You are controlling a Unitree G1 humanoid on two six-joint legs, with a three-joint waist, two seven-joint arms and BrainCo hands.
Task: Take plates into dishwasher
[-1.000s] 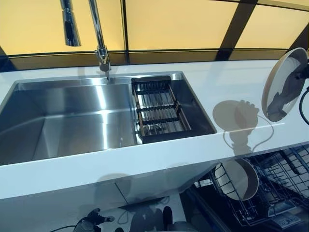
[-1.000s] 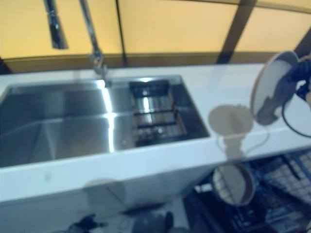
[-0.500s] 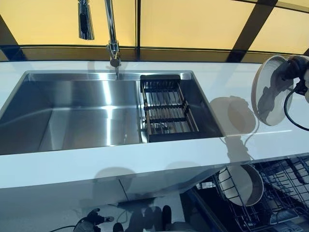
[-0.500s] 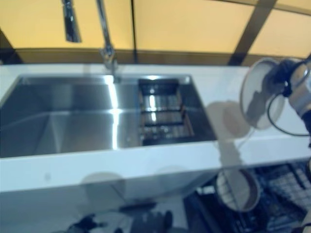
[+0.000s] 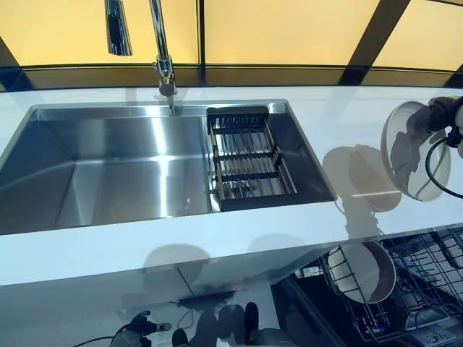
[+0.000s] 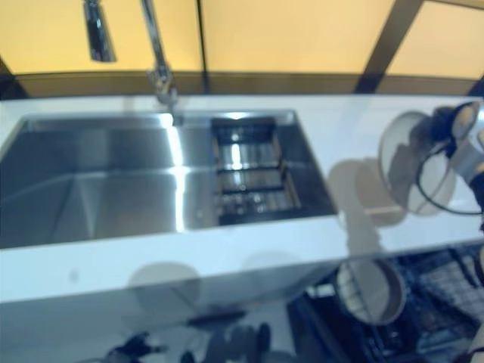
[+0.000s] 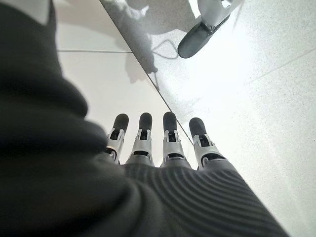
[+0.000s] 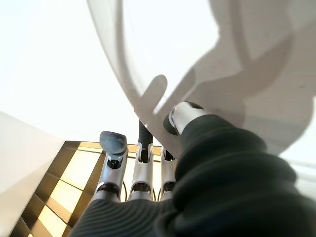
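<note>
My right hand (image 5: 443, 113) is shut on a white plate (image 5: 414, 152) and holds it upright on edge above the white counter's (image 5: 347, 123) right end. In the right wrist view the plate (image 8: 247, 39) fills the upper right of the frame, with my thumb (image 8: 185, 114) on its face and my fingers (image 8: 113, 143) behind the rim. Below the counter, the open dishwasher's wire rack (image 5: 427, 278) holds another white plate (image 5: 362, 271) standing on edge. My left hand (image 7: 165, 143) hangs low over the floor, fingers straight and empty.
A steel sink (image 5: 108, 166) takes up the counter's left and middle, with a dark drainer rack (image 5: 249, 160) in its right end and a tall tap (image 5: 160, 50) behind. Yellow window panels (image 5: 289, 29) run along the back.
The plate in my right hand has come down a little toward the counter's front edge and turned its face more toward me. The view has shifted slightly.
</note>
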